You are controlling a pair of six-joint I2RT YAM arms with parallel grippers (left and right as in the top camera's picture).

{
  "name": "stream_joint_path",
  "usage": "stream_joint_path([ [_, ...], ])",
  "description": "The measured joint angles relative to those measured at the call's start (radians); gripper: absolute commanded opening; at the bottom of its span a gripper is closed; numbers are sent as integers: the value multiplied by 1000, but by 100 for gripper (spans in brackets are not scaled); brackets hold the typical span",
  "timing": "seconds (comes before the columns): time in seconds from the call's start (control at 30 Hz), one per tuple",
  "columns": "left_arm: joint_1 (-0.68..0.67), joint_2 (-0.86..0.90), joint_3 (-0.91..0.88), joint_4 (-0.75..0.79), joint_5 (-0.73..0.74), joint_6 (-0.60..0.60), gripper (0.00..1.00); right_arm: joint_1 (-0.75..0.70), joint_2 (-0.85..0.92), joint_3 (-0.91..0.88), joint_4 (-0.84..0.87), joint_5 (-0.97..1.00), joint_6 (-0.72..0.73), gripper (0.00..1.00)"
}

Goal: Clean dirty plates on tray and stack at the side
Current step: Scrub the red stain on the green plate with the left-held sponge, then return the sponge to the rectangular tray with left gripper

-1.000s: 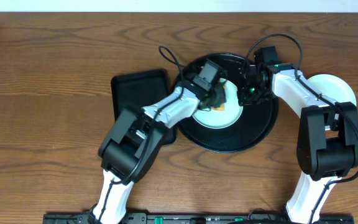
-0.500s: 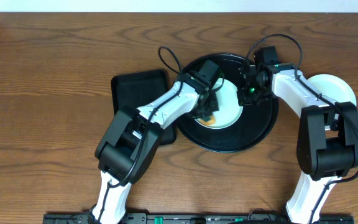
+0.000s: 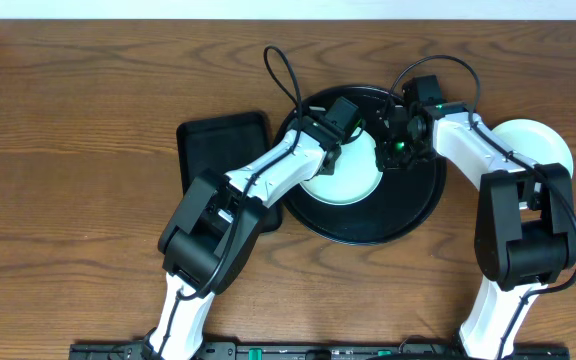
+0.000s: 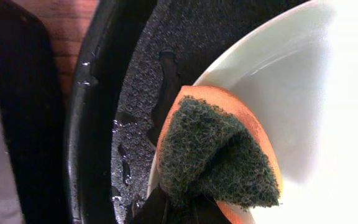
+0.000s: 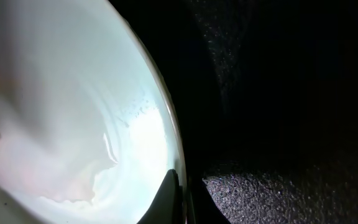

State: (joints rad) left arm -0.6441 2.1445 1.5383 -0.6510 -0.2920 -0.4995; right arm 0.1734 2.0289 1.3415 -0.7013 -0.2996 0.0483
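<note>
We see the left gripper (image 4: 178, 211) clamped narrow on a folded orange sponge (image 4: 219, 155), whose orange face presses on the rim of the mint-white plate (image 4: 303, 93) just ahead of the jaws. The right gripper (image 5: 174, 198) is pinched tight on that plate's opposite edge. The plate lies in the round black tray (image 3: 368, 228). Both wrist views show the sponge; only the left one shows water beads on the tray's textured floor. Only the overhead view shows a white plate (image 3: 548, 140) back under the right arm and a rectangular black tray (image 3: 213, 150) beside the left arm.

White arms (image 3: 268, 175), black joints (image 3: 513, 240), looped cables (image 3: 294, 78)
</note>
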Motion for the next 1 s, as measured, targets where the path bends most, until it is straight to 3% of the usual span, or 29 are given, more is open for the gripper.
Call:
stream_joint_path([
  [0.13,4,-45,0,-23,-15,2,8,0,0,0,0,0,0,1],
  [0.4,118,-324,3,-176,29,3,9,-6,0,0,-8,25,-6,1],
  [0.6,231,-348,-33,-270,115,3,12,-6,0,0,-8,26,-8,1],
  [0.67,262,-346,-91,-252,130,1,17,-6,0,0,-8,26,-8,1],
  [0.77,296,-341,-204,-183,138,-4,34,-6,0,0,-7,26,-8,1],
  [1.0,336,-324,-299,-131,156,-19,42,-6,0,0,14,29,-8,1],
])
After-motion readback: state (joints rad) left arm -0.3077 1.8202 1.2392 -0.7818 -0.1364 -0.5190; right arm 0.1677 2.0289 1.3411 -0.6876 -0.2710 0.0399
